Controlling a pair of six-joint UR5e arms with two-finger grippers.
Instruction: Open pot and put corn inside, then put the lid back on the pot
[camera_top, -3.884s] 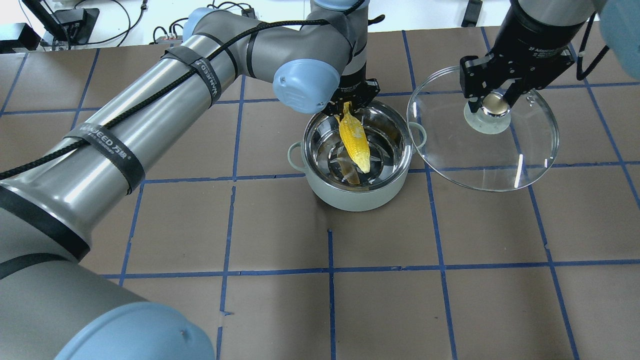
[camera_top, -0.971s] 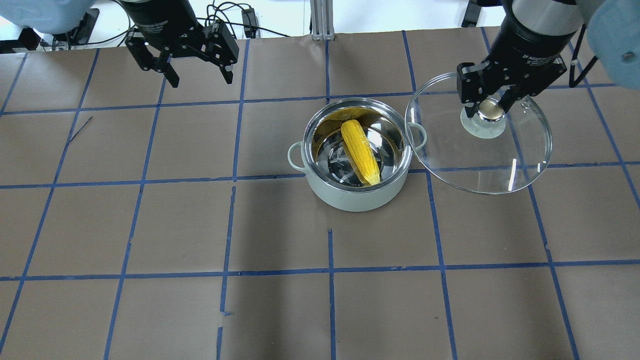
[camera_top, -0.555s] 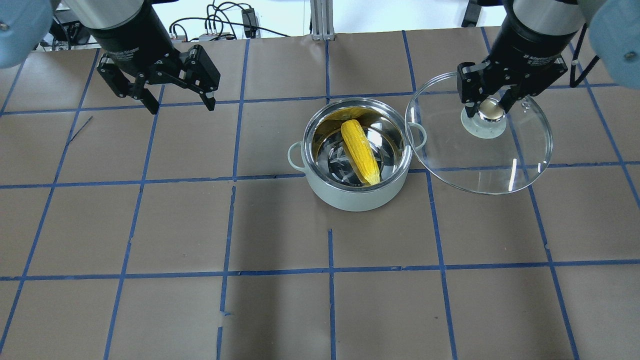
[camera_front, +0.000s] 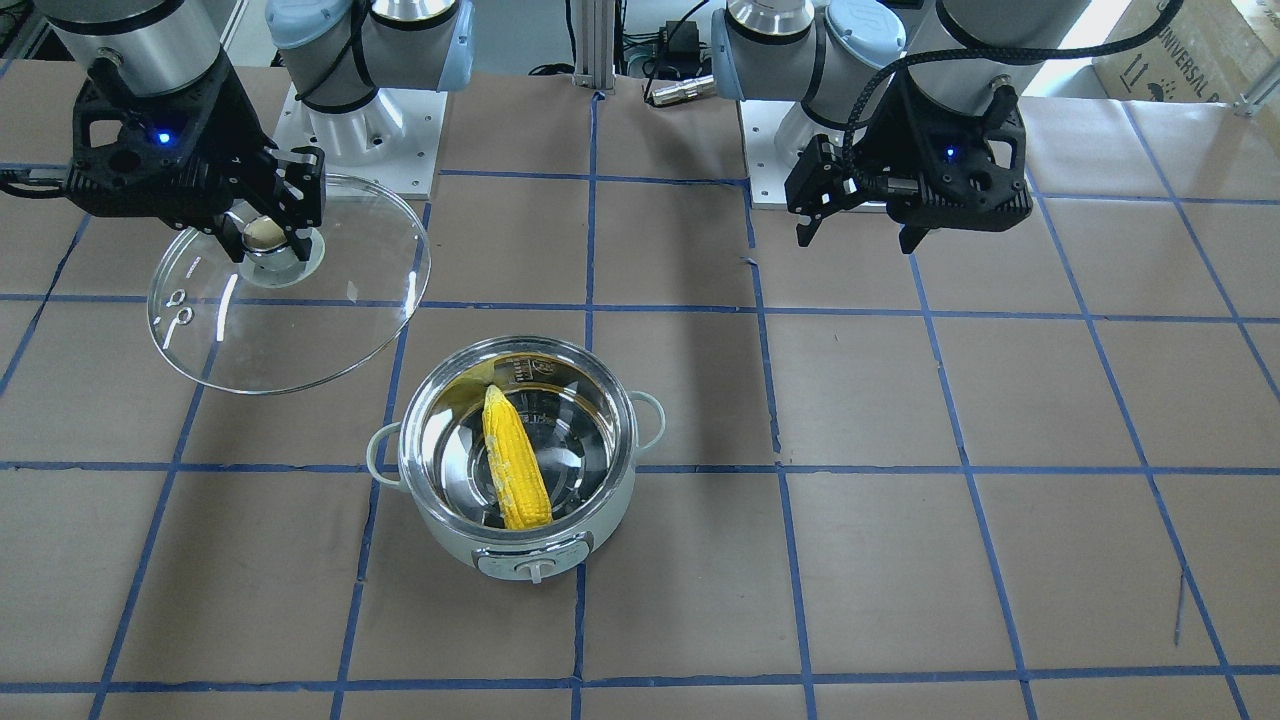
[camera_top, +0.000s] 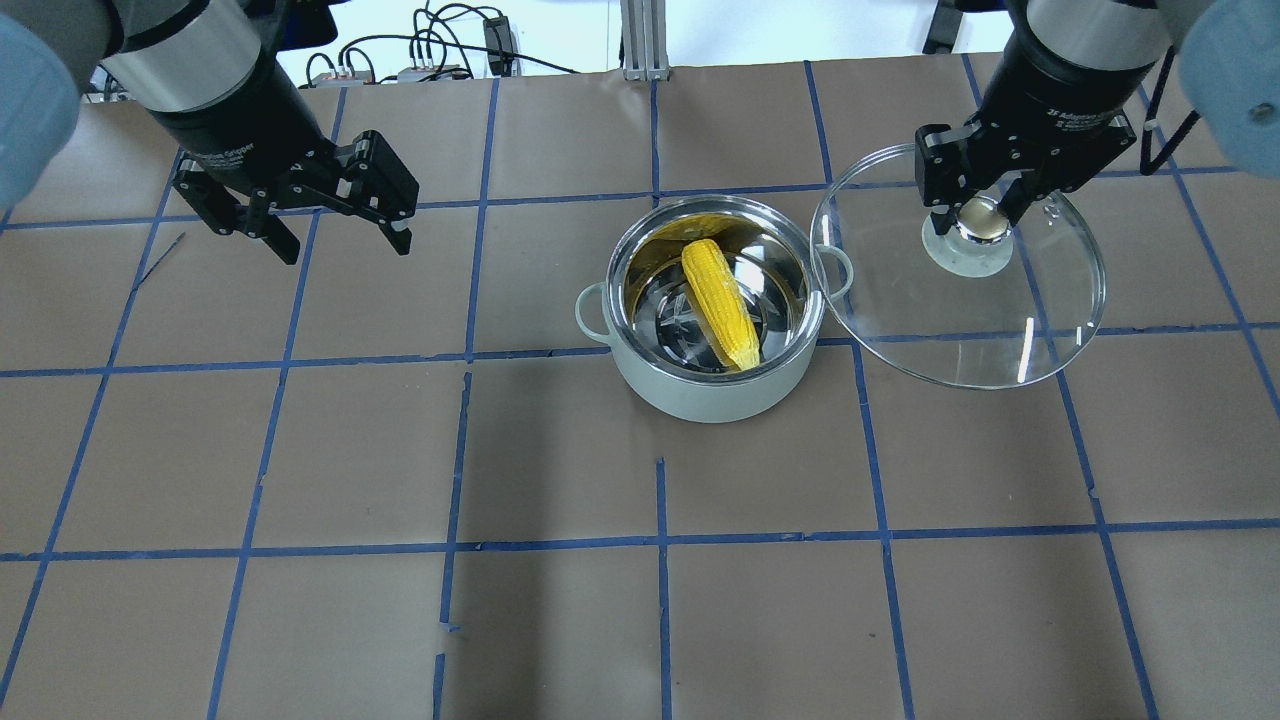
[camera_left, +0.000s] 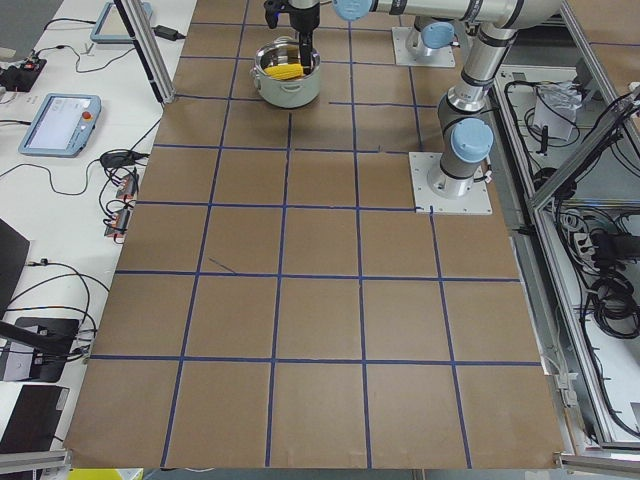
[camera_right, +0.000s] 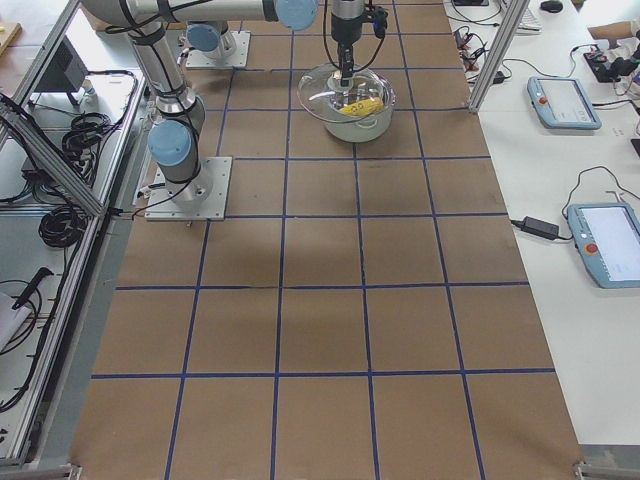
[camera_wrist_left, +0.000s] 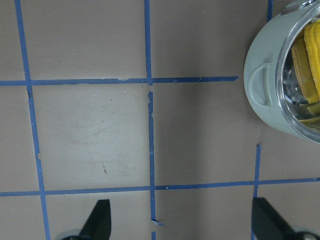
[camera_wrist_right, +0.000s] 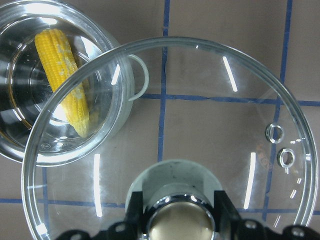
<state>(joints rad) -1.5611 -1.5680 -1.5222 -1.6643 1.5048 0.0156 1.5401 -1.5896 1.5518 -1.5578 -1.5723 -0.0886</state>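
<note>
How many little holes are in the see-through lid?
2. One vent hole and a second vent hole sit side by side near the rim of the lid. No others show on the clear glass.

Brown table (camera_top: 560, 620) gridded with blue tape (camera_top: 662, 600); pot (camera_top: 700, 395) stands on it

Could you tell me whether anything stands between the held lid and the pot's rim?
Nothing visible does. The lid, held by the right gripper, hangs beside the open pot; the corn lies inside, and the left gripper is well aside.
</note>
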